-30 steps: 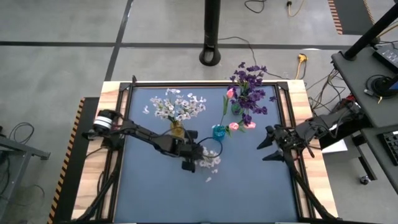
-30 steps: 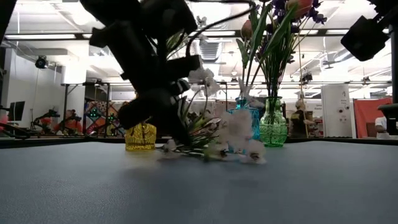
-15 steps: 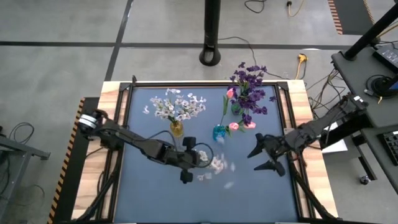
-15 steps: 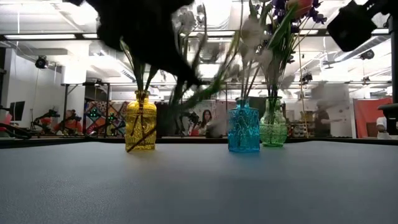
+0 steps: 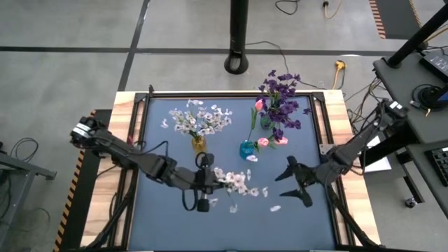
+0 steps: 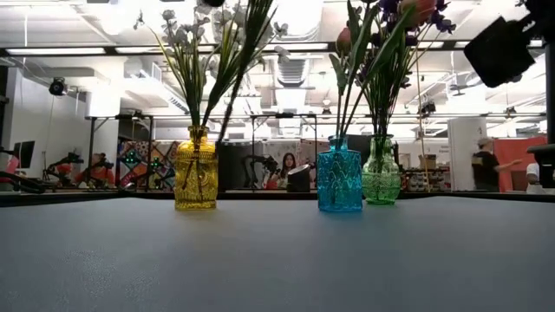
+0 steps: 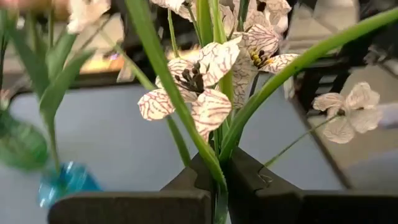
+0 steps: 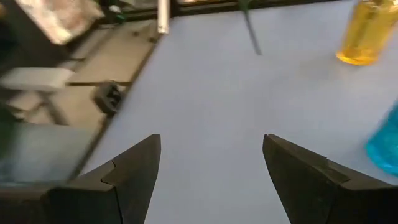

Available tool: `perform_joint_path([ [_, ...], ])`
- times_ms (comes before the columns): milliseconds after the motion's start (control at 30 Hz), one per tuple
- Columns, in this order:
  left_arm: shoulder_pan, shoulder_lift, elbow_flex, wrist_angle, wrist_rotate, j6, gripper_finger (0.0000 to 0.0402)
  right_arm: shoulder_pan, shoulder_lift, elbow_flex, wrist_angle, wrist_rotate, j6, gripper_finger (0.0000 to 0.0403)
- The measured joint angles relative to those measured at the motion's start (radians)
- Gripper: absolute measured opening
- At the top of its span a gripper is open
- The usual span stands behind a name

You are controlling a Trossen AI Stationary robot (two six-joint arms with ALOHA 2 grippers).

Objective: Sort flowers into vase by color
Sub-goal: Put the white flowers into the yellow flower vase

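My left gripper (image 7: 219, 186) pinches the white blossom spray (image 5: 234, 181) above mid-table; my right gripper (image 5: 297, 182) waits partly open. Bringing the stems to my right gripper should matter most.

Two dark fingers (image 7: 186, 196) at 6 o'clock, pressed together on a bunch of green stems (image 7: 219, 186). Stems fanning up toward 12, one long leaf (image 7: 298, 65) sweeping off to 2 o'clock. White blossoms (image 7: 193, 87) with dark veins and dark centres just above the grip, near the middle; another white blossom (image 7: 345, 112) out at 3 o'clock on a thin stalk. Blurred blue vase (image 7: 62, 180) at 8 o'clock, green vase (image 7: 18, 146) just beside it at 9, both on a grey table (image 7: 112, 130). Pale blossom (image 7: 84, 12) at 11 o'clock.
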Motion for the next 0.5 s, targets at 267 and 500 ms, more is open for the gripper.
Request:
perform_joint_path([
  [267, -0.029, 0.026, 0.000, 0.210, -0.001, 0.080, 0.0000, 0.119, 0.226, 0.000, 0.248, 0.241, -0.025, 0.0274],
  [500, -0.029, 0.117, 0.000, 0.496, -0.001, 0.157, 0.0000, 0.125, 0.501, 0.000, 0.763, 0.370, -0.269, 0.0274],
])
